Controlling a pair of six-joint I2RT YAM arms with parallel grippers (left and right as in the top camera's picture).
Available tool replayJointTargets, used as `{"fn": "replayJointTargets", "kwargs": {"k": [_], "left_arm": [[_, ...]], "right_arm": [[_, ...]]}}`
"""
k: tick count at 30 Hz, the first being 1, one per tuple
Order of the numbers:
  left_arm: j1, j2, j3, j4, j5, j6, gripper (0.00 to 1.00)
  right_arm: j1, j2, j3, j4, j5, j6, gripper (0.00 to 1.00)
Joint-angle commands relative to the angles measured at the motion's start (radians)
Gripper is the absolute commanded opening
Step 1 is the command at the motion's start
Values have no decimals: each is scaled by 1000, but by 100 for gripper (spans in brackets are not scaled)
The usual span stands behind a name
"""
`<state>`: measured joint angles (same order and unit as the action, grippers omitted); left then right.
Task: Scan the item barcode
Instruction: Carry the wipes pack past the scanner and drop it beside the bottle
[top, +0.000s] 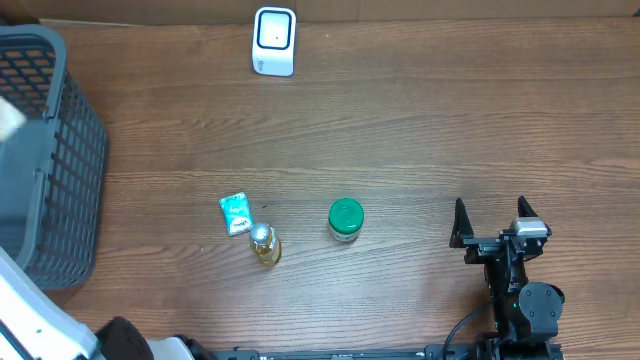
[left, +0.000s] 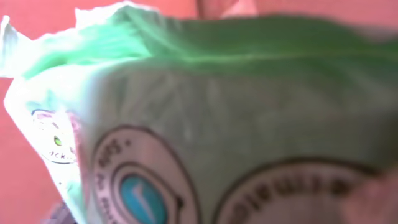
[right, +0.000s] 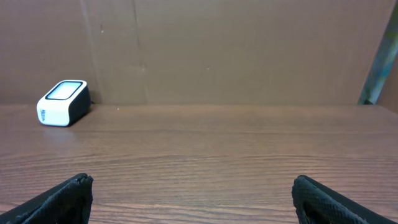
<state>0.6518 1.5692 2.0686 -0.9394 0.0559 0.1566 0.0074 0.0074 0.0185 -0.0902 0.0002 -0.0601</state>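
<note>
The right gripper (top: 490, 210) gapes wide and empty near the table's front right corner. The left gripper holds something: a crinkled green plastic packet (left: 236, 93), its round labels blurred, fills its wrist view. The rounded white scanner (top: 274, 41) sits at the table's far edge.

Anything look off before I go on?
Only the left wrist view: a blurred green packet fills it, too close to read any barcode. Elsewhere the scanner, jar and small bottle look in order, nothing spilled.
</note>
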Motion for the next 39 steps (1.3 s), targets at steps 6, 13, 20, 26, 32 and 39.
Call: {"fn": "replayJointTargets", "kwargs": {"k": [6, 13, 20, 26, 32, 39], "left_arm": [[-286, -87, 16, -179, 19, -94, 47], [-534, -70, 14, -330, -153, -127, 47], [-594, -6, 5, -475, -98, -139, 43], [-621, 71, -93, -526, 32, -138, 48], [-698, 151, -267, -477, 49, -138, 49], [-831, 218, -488, -278, 22, -179, 49]], "right_arm": [[5, -5, -11, 6, 5, -5, 100], [5, -5, -11, 6, 5, -5, 100], [5, -5, -11, 6, 5, -5, 100], [5, -5, -11, 6, 5, -4, 100], [5, -5, -11, 6, 5, -5, 100], [5, -5, -11, 6, 5, -4, 100]]}}
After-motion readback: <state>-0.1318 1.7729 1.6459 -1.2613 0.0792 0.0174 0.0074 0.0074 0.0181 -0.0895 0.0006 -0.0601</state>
